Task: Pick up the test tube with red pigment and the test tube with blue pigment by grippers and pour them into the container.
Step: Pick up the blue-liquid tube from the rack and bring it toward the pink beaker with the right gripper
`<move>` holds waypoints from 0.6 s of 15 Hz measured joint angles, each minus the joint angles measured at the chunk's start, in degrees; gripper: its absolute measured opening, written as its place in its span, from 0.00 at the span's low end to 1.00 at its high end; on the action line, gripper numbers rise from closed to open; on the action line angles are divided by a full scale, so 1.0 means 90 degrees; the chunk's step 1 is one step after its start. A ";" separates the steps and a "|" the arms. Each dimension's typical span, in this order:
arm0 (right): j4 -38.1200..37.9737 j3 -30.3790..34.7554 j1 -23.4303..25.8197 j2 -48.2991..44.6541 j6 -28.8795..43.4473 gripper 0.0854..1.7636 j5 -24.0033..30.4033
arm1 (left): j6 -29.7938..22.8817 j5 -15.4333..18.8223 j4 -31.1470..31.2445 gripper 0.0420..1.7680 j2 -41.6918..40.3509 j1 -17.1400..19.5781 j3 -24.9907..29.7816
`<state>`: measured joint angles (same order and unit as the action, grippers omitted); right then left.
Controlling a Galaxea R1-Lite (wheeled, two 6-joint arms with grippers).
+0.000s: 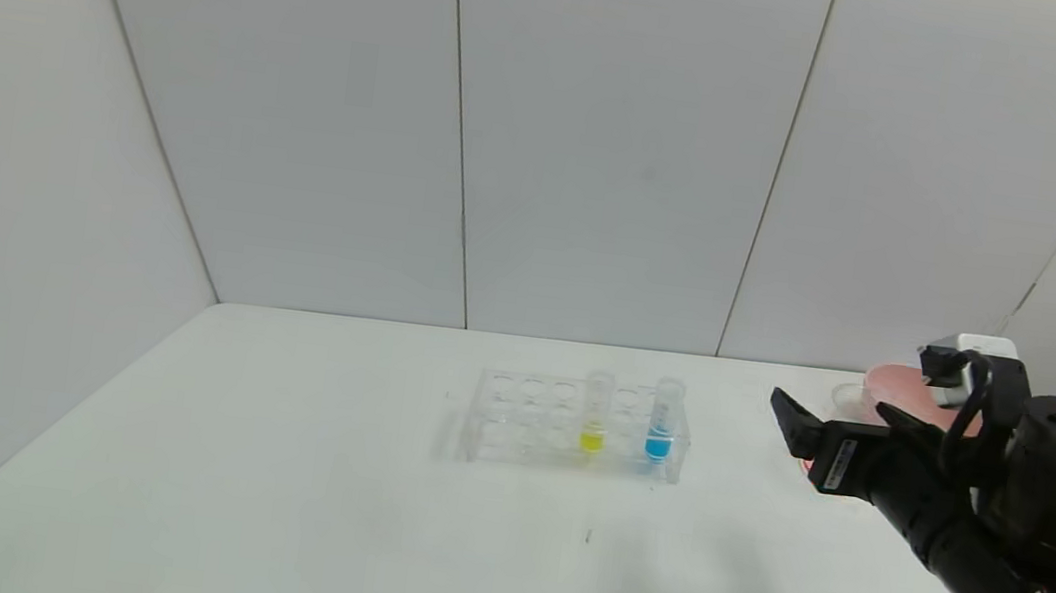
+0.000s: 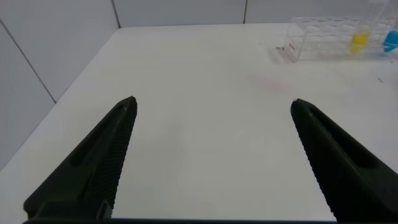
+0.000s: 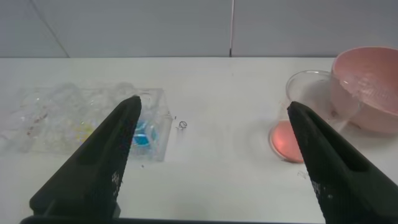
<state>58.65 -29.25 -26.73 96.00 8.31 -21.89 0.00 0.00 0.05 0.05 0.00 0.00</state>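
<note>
clear ribbed rack (blue tube upright), round container.

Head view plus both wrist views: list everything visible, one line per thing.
tube rack: one, clear, many-holed, mid-table.
yellow tube: one, clear with yellow liquid, standing in the rack.
test tube with blue pigment: one, clear with blue liquid, standing at the rack's right end.
container: one, clear cup, orange-red liquid at its bottom, beside the pink bowl.
pink bowl: one, pink, far right of the table.
table: one, white.
right end effector: one, black, open, raised between the rack and the cup.
left end effector: one, black, open, over bare table left of the rack.
</note>
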 joint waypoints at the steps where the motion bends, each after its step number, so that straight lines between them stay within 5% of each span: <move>1: 0.0335 0.0016 -0.0238 0.0150 0.0018 0.95 -0.0228 | 0.0000 0.0000 0.0000 1.00 0.0000 0.0000 0.0000; 4: 0.1345 0.0038 -0.0857 0.0772 0.0018 0.96 -0.0830 | 0.0000 0.0000 0.0000 1.00 0.0000 0.0000 0.0000; 9: 0.1582 -0.0037 -0.1571 0.1581 0.0015 0.96 -0.1273 | 0.0000 0.0000 0.0000 1.00 0.0000 0.0000 0.0000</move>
<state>72.89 -29.57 -40.88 110.23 8.45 -33.35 0.00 0.00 0.05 0.05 0.00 0.00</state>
